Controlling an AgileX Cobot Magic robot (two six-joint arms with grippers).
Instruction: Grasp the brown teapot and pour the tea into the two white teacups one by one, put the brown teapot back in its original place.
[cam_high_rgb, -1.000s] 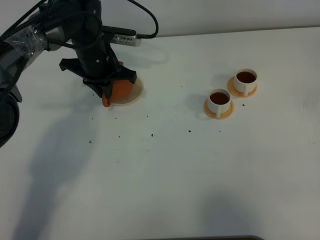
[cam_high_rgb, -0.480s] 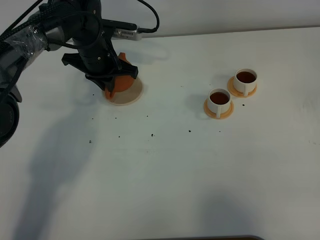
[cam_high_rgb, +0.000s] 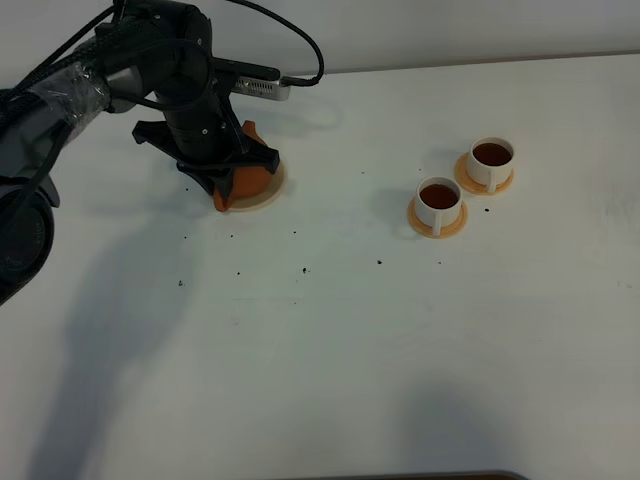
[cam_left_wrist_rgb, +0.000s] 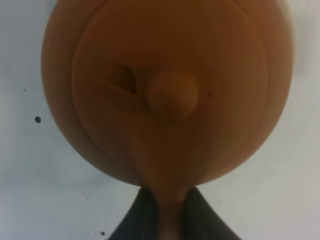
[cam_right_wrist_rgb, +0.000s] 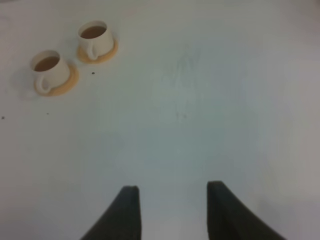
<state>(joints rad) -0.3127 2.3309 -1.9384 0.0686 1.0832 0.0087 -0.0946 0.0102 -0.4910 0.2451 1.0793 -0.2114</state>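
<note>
White tabletop (cam_high_rgb: 330, 340), matte, w/ small dark specks scattered across the middle. Two white teacups stand right of centre, each on a round orange saucer: near cup (cam_high_rgb: 439, 202) & far cup (cam_high_rgb: 491, 160), just beside each other, saucers close but apart. Both hold dark brown liquid. Small handles point toward the table's front edge. Nothing lies betw. cups & teapot; the two groups are well apart.

Left arm (cam_high_rgb: 120, 75), black, partly wrapped in clear plastic film, cables looping off its top, reaches in from upper left & bends down over the teapot. Its body hides most of the pot in the high view. Left gripper (cam_left_wrist_rgb: 165, 220) is clamped on the teapot's handle, dark fingers (cam_left_wrist_rgb: 200, 215) pressed on either side of it (wrist view). Right gripper (cam_right_wrist_rgb: 172, 212) hangs above bare table, fingers apart, nothing betw. them; both cups visible far off in its view.

Brown teapot (cam_high_rgb: 243, 180): round, squat, orange-brown clay, smooth matte surface. Wrist view shows lid w/ small round knob (cam_left_wrist_rgb: 173, 93) & a dark chip or mark beside it. Pot sits over a flat round beige coaster (cam_high_rgb: 268, 192), whose rim shows on the side toward the cups; whether the base touches the disc cannot be told.
</note>
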